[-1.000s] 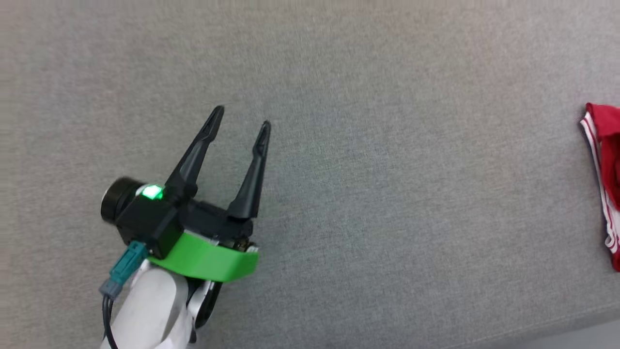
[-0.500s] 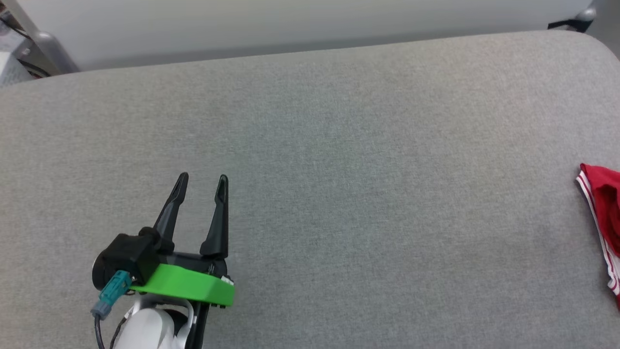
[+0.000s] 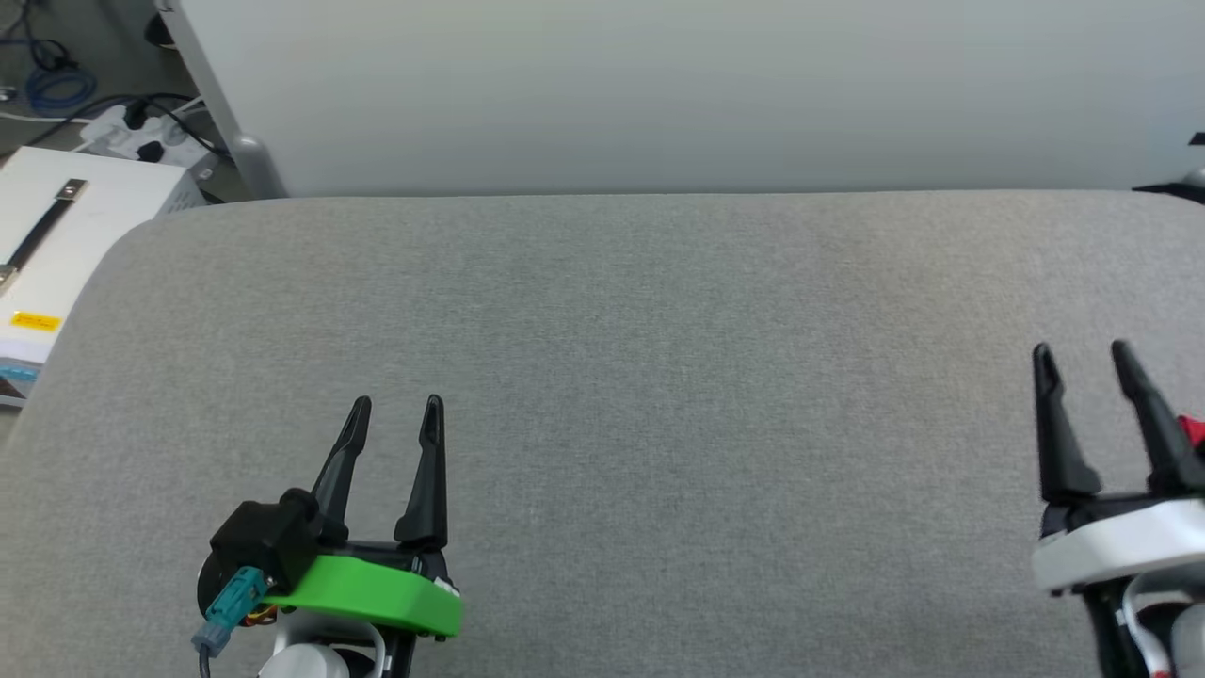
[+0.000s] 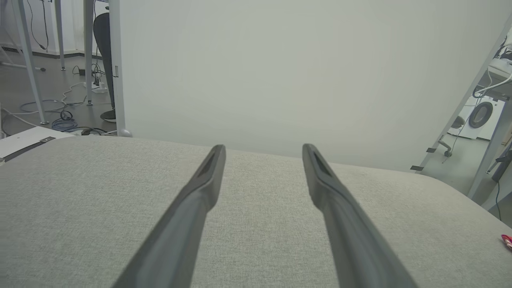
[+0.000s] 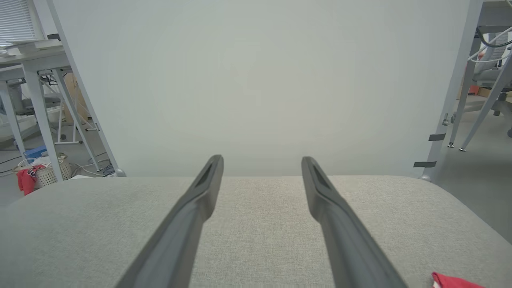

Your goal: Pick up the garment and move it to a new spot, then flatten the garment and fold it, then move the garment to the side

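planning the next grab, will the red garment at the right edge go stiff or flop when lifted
Probably floppy: the garment shows as a soft rumpled red edge, so it should drape from a pinch. Likely light, since it lies low on the grey padded surface. Pushed, it may bunch on that woven cover. Little of it is in frame, so this is tentative.

The head camera looks forward and steeply down on the grey table (image 3: 659, 311) from close above its near edge. The left pincer (image 3: 396, 403) is at 7 o'clock and the right pincer (image 3: 1081, 350) at 4 o'clock. Each wrist camera sits low over the table and looks almost level along its own fingers toward the pale panel (image 3: 659, 94) at 12 o'clock. All three views share the table's far edge, the panel and a red scrap of garment (image 5: 452, 281).
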